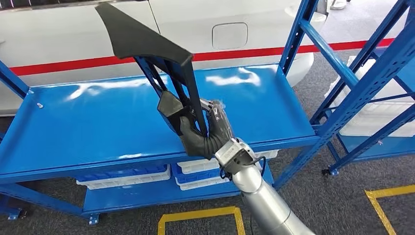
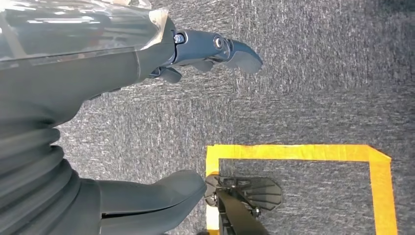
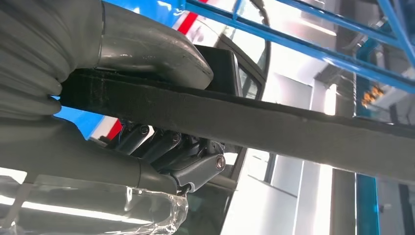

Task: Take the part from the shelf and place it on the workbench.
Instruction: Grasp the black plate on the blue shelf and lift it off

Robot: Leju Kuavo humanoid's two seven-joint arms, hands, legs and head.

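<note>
The part (image 1: 147, 44) is a long black trim piece with a wide triangular top and thin ribs. It stands tilted above the blue shelf (image 1: 88, 117). My right hand (image 1: 203, 129) grips its lower end over the shelf's front middle. Up close, the part's felt-edged bar (image 3: 254, 117) runs across the right wrist view, with the thumb (image 3: 156, 54) on one side and the dark fingers (image 3: 171, 152) wrapped on the other. My left hand (image 2: 112, 98) hangs over grey carpet with its fingers (image 2: 215, 49) apart and nothing in them.
A white car body with a red stripe (image 1: 73, 63) stands behind the shelf. White-and-blue bins (image 1: 127, 176) sit on the lower level. A second blue rack (image 1: 372, 98) with a white tub stands at the right. Yellow floor tape (image 1: 195, 215) marks the carpet.
</note>
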